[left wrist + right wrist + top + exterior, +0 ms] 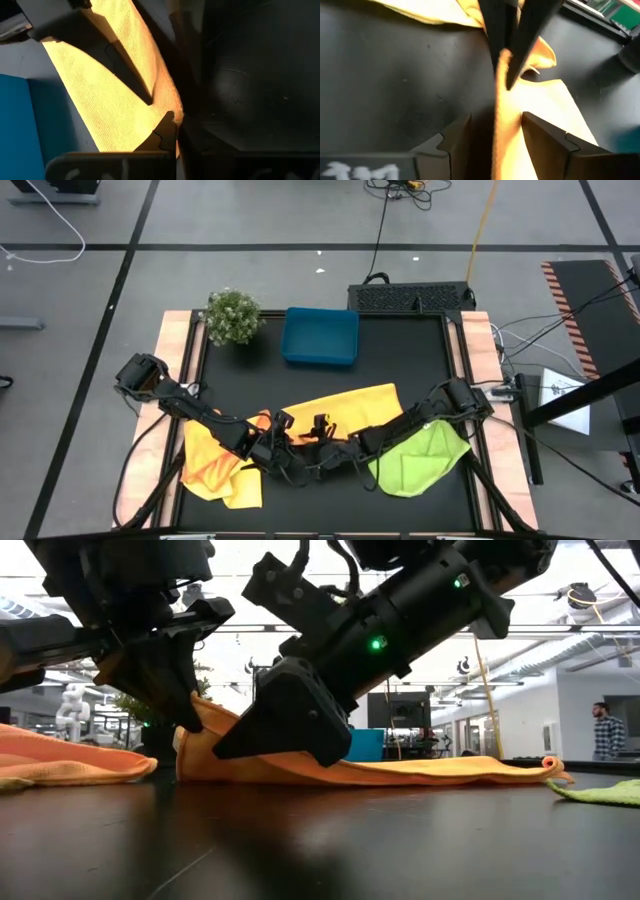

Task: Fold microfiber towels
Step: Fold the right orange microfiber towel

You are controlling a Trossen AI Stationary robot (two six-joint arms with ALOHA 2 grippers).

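Pinching the near edge of the thin yellow microfiber towel [345, 405] lying at the black table's [400, 340] middle, the left tool [272, 442] is clamping shut while the right tool [318, 442], jaws apart, is straddling the same raised fold, needing to close before folding toward twelve o'clock.

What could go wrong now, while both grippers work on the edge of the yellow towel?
1. The left gripper is shut on the yellow towel; the right gripper has its fingers on either side of the same raised edge, close by. The two could collide.
2. If the right gripper closes badly, it may catch only part of the edge, and the fold could come out crooked.
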